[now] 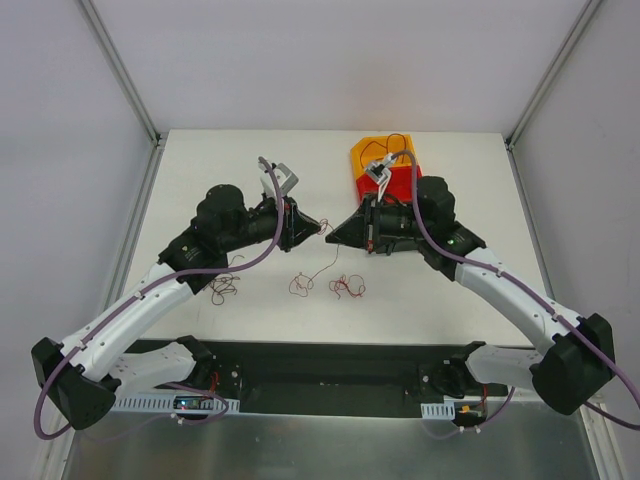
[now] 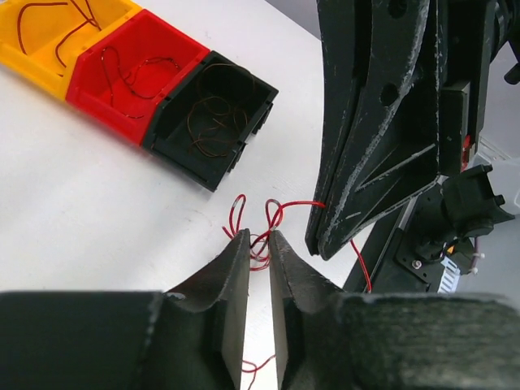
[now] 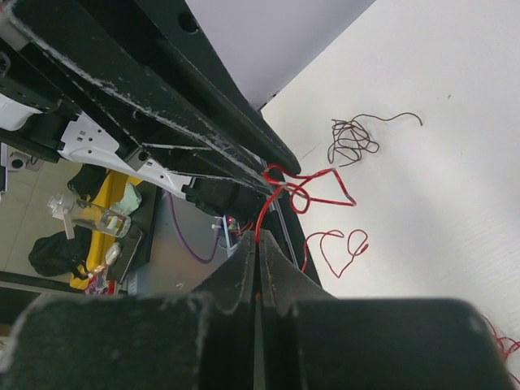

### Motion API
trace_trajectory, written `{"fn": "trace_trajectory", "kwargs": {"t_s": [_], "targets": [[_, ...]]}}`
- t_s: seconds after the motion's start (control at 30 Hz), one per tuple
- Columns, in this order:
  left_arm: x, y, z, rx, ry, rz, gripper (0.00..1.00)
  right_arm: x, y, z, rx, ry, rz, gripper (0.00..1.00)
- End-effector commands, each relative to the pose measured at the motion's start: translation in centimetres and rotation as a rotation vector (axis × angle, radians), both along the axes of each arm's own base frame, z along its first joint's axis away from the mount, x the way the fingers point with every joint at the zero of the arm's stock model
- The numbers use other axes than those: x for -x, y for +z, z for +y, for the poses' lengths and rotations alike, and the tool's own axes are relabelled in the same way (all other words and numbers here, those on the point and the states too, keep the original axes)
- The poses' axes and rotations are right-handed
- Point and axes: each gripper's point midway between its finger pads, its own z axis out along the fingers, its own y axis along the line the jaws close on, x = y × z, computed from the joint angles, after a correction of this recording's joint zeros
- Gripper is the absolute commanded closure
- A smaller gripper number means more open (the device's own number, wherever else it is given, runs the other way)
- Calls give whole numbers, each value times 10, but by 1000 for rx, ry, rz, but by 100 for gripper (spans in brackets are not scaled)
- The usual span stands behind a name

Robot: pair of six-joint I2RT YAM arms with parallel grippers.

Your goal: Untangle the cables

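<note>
Cables (image 1: 345, 288) lay lower centre of the overhead frame, and one red cable (image 2: 296, 203) hung mid-frame. Right gripper (image 3: 258, 244) was clamped on it. Left gripper (image 2: 260, 240) jaws stood narrowly apart around it. Advisable: clamp fully, then separate slowly, watching for snags.

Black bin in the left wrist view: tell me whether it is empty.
No, the black bin holds a loose coil of thin dark brown wires.
</note>
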Motion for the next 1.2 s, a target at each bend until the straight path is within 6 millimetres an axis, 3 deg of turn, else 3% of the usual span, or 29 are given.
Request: {"fn": "trace_trajectory", "kwargs": {"t_s": [0.0, 0.1, 0.27, 0.4, 0.53, 0.7, 0.83, 0.9, 0.93, 1.0, 1.03, 1.07, 1.17], "targets": [[-5, 25, 3, 34, 21, -86, 89, 18, 36, 5, -88, 69, -95, 100], [-5, 27, 11, 33, 54, -115, 100, 24, 35, 5, -89, 88, -98, 100], [-10, 39, 21, 66, 116, -178, 100, 32, 32, -1, -89, 85, -98, 100], [-19, 36, 30, 63, 198, -168, 100, 39, 34, -6, -91, 71, -101, 100], [-49, 16, 68, -19, 486, -93, 100, 37, 46, -17, -93, -15, -136, 100], [-63, 0, 112, -97, 752, -33, 100, 1, 71, -42, -87, -326, -188, 100], [-57, 13, 116, -34, 752, -71, 100, -27, 104, -53, -109, -471, -204, 100], [-54, 20, 108, -31, 692, -88, 100, -41, 120, -56, -123, -497, -215, 100], [-50, 26, 102, -32, 647, -99, 94, -49, 125, -57, -123, -511, -214, 100], [-40, 35, 91, -15, 558, -113, 53, -68, 140, -60, -131, -531, -228, 100], [-37, 36, 90, -14, 536, -126, 43, -81, 143, -63, -124, -551, -226, 100], [-36, 38, 91, -14, 534, -145, 36, -95, 151, -64, -124, -569, -232, 99], [-43, 39, 105, -53, 600, -197, 30, -137, 161, -79, -102, -646, -251, 100]]}}
